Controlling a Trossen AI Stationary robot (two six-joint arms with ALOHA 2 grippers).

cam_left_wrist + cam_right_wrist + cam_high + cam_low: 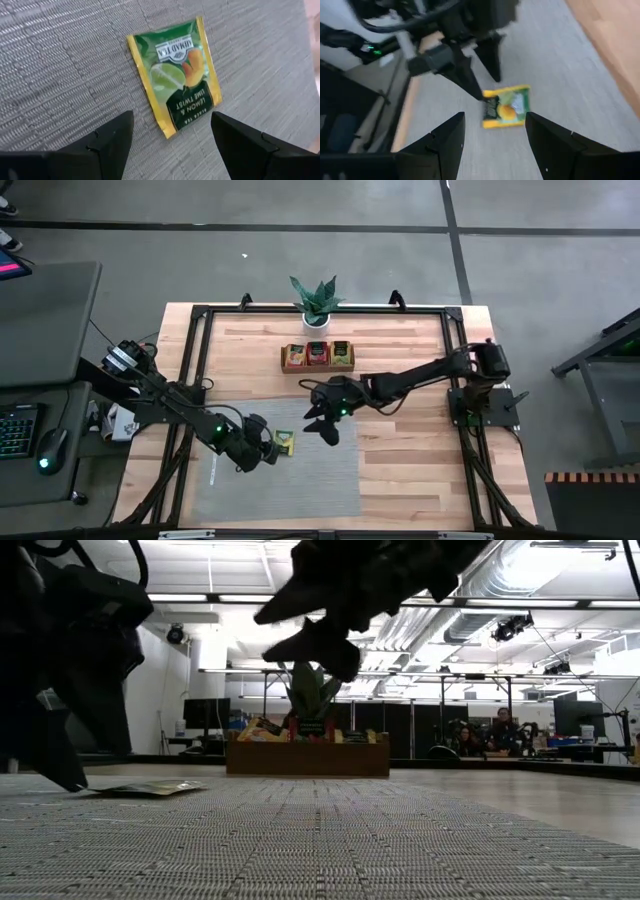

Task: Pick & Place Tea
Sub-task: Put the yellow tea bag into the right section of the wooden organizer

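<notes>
Grey mat (pixel 300 480): tea sachet (pixel 175 82) beside spread left hand (pixel 172 137).

Loose tea sachets: we count one, a flat square green-and-yellow lemon-and-lime sachet (pixel 174 83) lying on the mat.
Mats: we count one, a grey ribbed woven mat (pixel 300 480).
Trays: we count one, a brown wooden tray (pixel 318 356) with three compartments.
Sachets in the tray: we see yellow, red and green contents, one colour per compartment; we cannot count them singly.
Potted plants: we count one, a green spiky plant in a white pot (pixel 316 302).
Arms: we count two, dark, each with a two-finger gripper, left gripper (pixel 268 450) and right gripper (pixel 322 427).
Tables: we count one, a pale wooden-topped table (pixel 420 470).
</notes>
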